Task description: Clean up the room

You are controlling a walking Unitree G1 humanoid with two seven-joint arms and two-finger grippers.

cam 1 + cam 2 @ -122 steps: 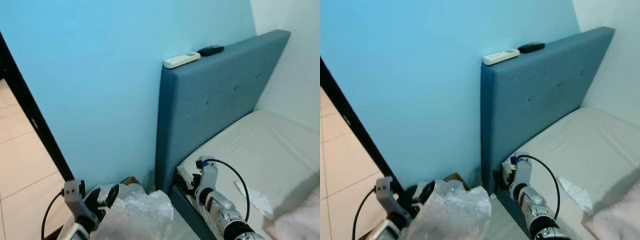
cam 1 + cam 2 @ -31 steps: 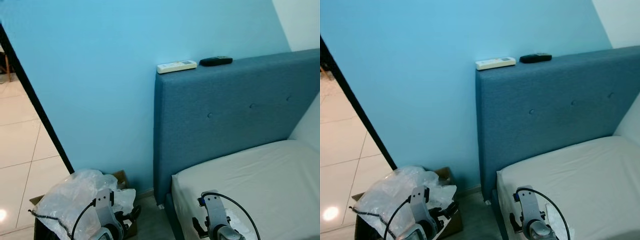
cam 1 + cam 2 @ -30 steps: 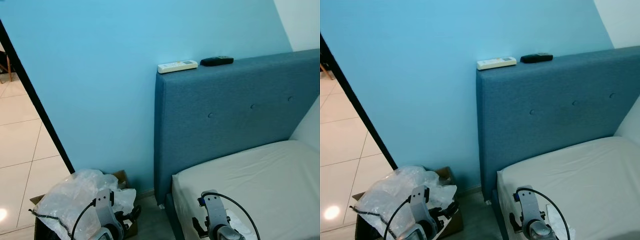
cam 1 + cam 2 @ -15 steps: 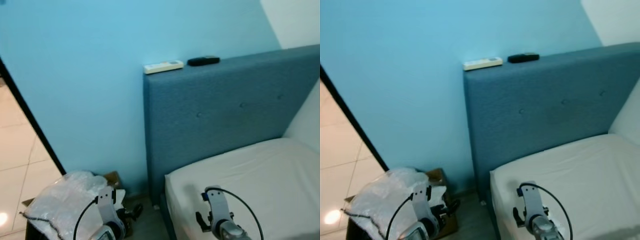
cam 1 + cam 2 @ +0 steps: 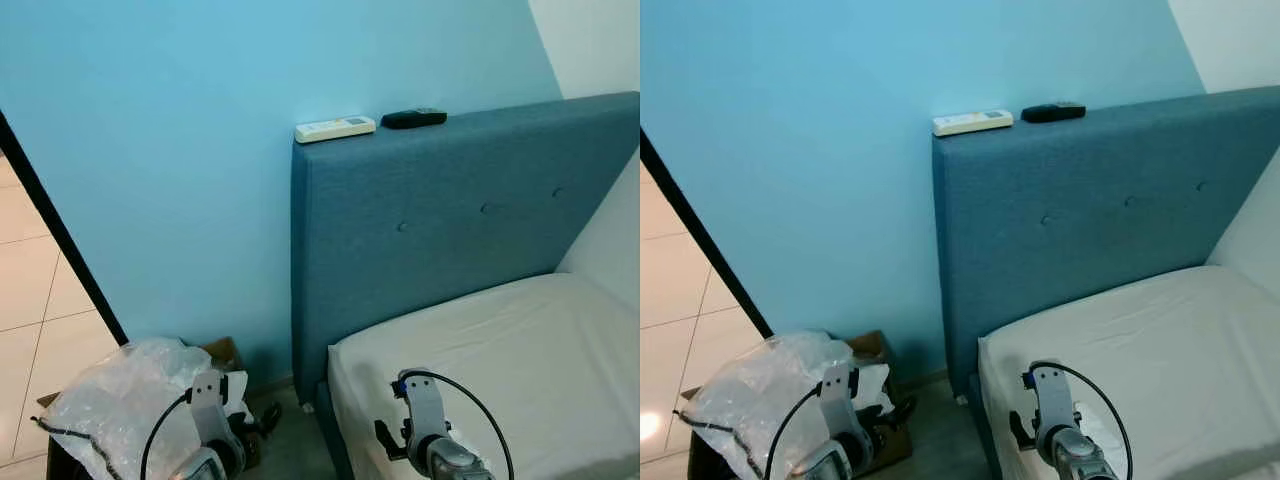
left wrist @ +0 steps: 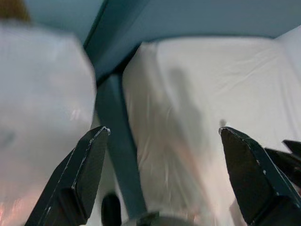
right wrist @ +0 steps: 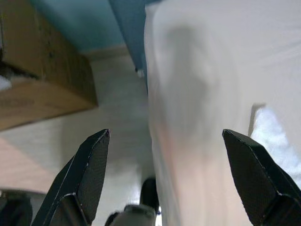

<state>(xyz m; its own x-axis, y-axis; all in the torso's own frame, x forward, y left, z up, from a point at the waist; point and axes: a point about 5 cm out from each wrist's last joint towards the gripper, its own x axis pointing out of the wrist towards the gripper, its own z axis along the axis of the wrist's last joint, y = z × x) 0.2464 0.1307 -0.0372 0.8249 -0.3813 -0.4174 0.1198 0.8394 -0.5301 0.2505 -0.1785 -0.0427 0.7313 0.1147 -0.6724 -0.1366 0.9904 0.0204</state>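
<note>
A white crumpled tissue [image 7: 273, 137] lies on the beige mattress [image 5: 500, 350] close to my right gripper [image 7: 166, 133], which hangs open and empty over the bed's corner. My left gripper [image 6: 163, 130] is also open and empty. It hangs low between a clear plastic bag [image 5: 105, 395] and the bed. The bag sits on a cardboard box [image 5: 224, 352] on the floor by the blue wall. A white remote [image 5: 335, 128] and a black remote [image 5: 414, 118] rest on top of the blue padded headboard [image 5: 440, 230].
A black door frame [image 5: 58, 240] slants down the left side, with pale floor tiles [image 5: 30, 290] beyond it. A narrow strip of floor [image 7: 117, 136] runs between the box and the bed. A white wall meets the headboard at the far right.
The whole picture has swung and levelled out as the camera moved; the bag now sits further left in view. Both grippers stay low and open.
</note>
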